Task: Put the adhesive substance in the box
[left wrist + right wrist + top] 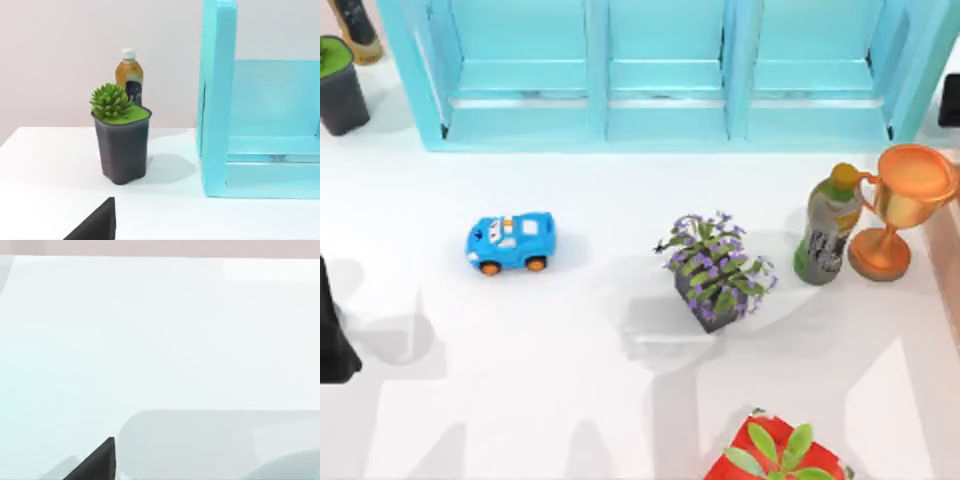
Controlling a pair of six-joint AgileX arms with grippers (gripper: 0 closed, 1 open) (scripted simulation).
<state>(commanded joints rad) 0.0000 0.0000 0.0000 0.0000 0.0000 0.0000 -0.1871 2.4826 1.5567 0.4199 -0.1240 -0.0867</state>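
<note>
Arms parked, left arm point(332, 335) at the bench's point(570, 400) nine o'clock edge.
How far the left end effector point(97, 224) and right end effector point(97, 462) are open cannot be told, nor which item is the adhesive; a blue shelf point(670, 120) is seen at twelve o'clock.

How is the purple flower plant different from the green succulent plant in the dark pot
The purple flower plant has loose, spreading stems with violet blooms; the green succulent plant is a compact spiky rosette. The purple one stands mid-table near the bottle; the succulent stands at the table's far left corner, beside the blue shelf. Both sit in dark pots.
</note>
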